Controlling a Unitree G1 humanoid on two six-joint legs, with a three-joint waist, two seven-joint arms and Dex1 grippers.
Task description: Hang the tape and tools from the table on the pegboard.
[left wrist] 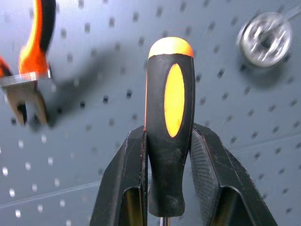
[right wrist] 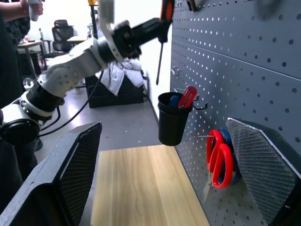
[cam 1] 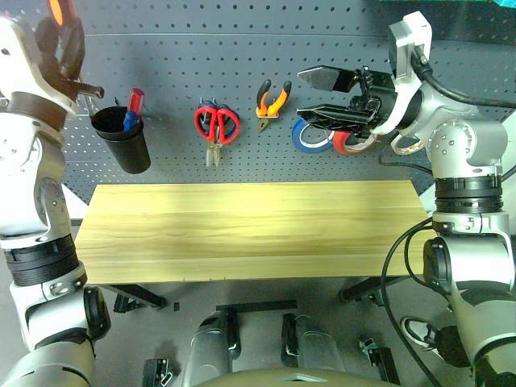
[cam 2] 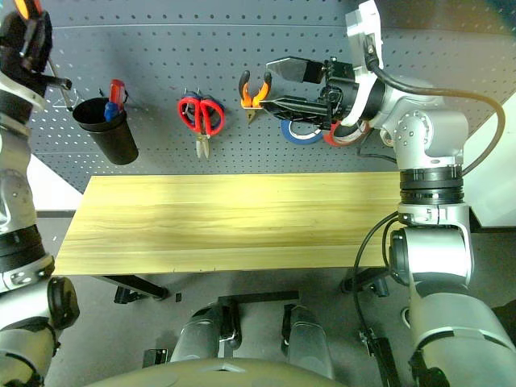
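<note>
Screwdriver poised above the cup.
Left jaws [right wrist: 141, 30] clenched the screwdriver [left wrist: 170, 117] upright; black cup [cam 1: 122, 139] lay at five o'clock; right jaws [cam 1: 326, 97] released.

Grey floor [right wrist: 120, 127] is stretching out past the bench, with a black office chair [right wrist: 60, 34] sitting by a desk [right wrist: 29, 46] way back. Bright light is washing out the far wall [right wrist: 70, 14], and a white cloth [right wrist: 123, 75] is lying on a black box [right wrist: 115, 94].

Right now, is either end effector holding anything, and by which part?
The left end effector grips the screwdriver by the lower part of its orange-and-black handle. The right end effector is open and holds nothing.
</note>
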